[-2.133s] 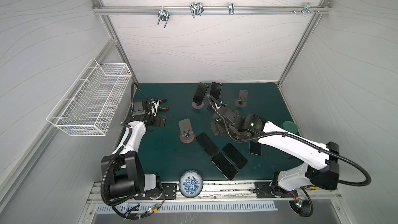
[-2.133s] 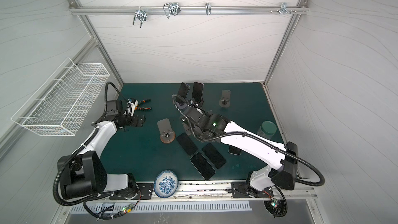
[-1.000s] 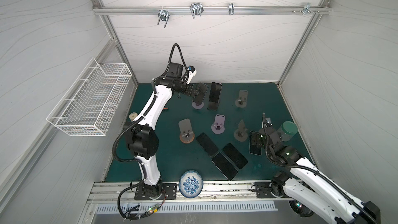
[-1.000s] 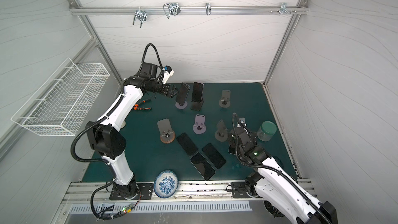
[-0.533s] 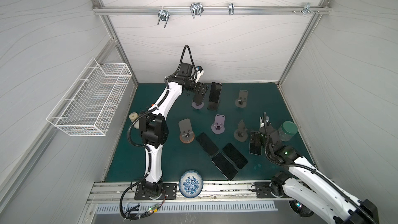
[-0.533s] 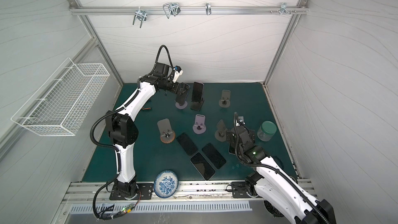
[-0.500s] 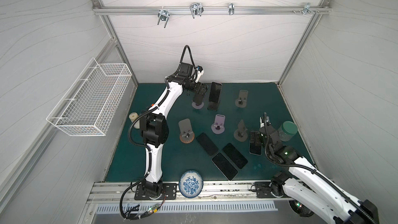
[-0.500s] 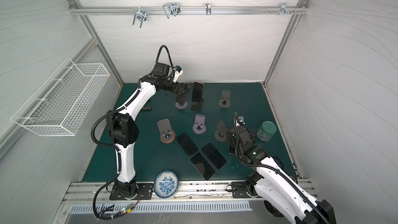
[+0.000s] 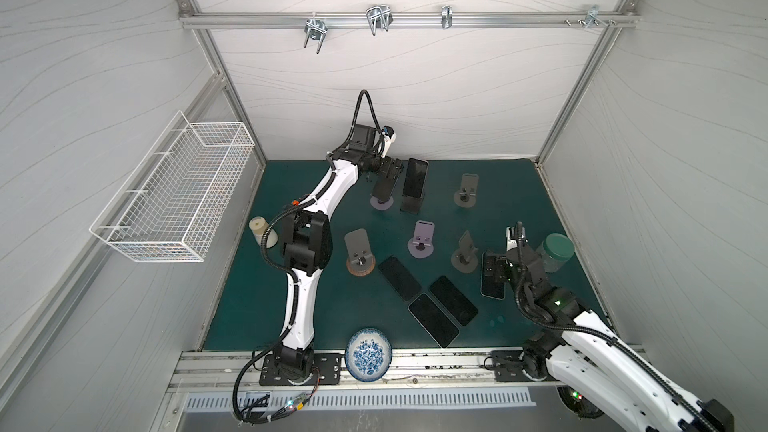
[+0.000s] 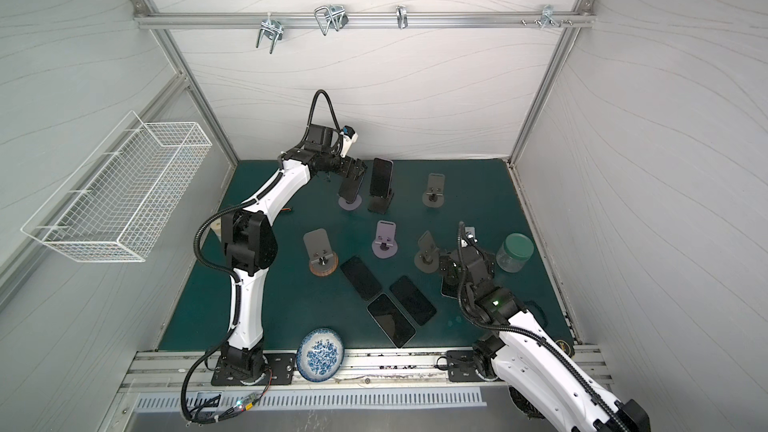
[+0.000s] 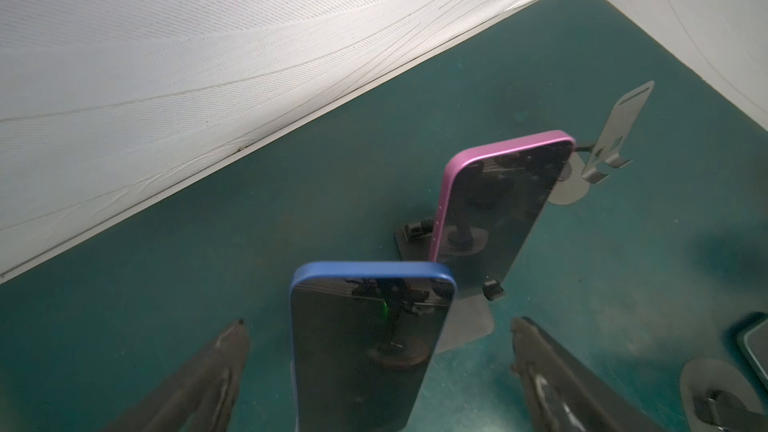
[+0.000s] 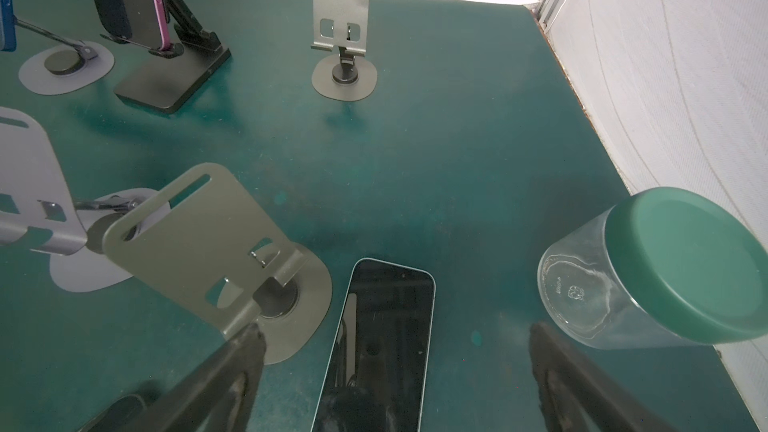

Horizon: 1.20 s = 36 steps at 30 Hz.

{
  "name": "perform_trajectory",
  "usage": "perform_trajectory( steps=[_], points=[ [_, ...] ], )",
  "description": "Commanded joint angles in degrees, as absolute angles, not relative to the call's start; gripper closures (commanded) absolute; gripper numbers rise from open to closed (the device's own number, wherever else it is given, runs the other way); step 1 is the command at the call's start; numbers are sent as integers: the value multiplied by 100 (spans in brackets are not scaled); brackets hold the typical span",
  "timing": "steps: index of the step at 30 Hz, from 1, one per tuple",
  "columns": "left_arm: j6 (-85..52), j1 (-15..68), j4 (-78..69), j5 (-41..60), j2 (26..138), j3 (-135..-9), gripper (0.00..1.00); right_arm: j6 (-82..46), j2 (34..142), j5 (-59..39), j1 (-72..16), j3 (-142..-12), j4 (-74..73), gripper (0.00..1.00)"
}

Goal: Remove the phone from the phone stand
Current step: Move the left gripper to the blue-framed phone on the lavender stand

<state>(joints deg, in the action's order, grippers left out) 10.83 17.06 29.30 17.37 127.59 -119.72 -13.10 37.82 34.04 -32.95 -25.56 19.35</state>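
Surface [image 9: 257, 309]: green mat boxed by white walls [image 9: 415, 97].
Left arm [image 9: 332, 189]: stretched to the back; left fingers [image 11: 208, 376] stand wide apart, one each side of the blue phone [image 11: 365, 347], touching neither edge.
Right arm [image 9: 582, 338]: low at the near right; right fingers [image 12: 232, 367] spread wide over a flat phone [image 12: 382, 326], gripping nothing.
Basket [image 9: 174, 197]: wire, hung on the left wall.
Bowl [image 9: 368, 354]: blue-patterned, on the front rail [image 9: 436, 357].
Jar [image 12: 665, 268]: green-lidded, near the right fingers.
Stand [image 12: 66, 64]: round base, at the back, bearing the blue phone, which leans upright on it.
Pink phone [image 11: 498, 209]: just beside, on a black stand [image 12: 166, 85].
Three phones [image 9: 453, 300]: flat, side by side, mid-surface.
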Motion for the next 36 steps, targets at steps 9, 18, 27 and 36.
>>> perform_trajectory(
  steps=[9,18,27,36],
  points=[
    [1271,1740,2595,1754,13218,-12376,1,-1326,3886,3490,-3269,-2575,1845,1],
    [1248,1740,2646,1539,13422,-12371,5,-1304,3805,3472,-3267,-2549,1847,1],
    [1374,1740,2789,1523,13323,-12312,19,-1312,3830,3504,-3269,-2558,1847,1],
    [1493,1747,2909,1556,12989,-12160,30,-1338,3841,3536,-3268,-2566,1847,1]
  ],
)
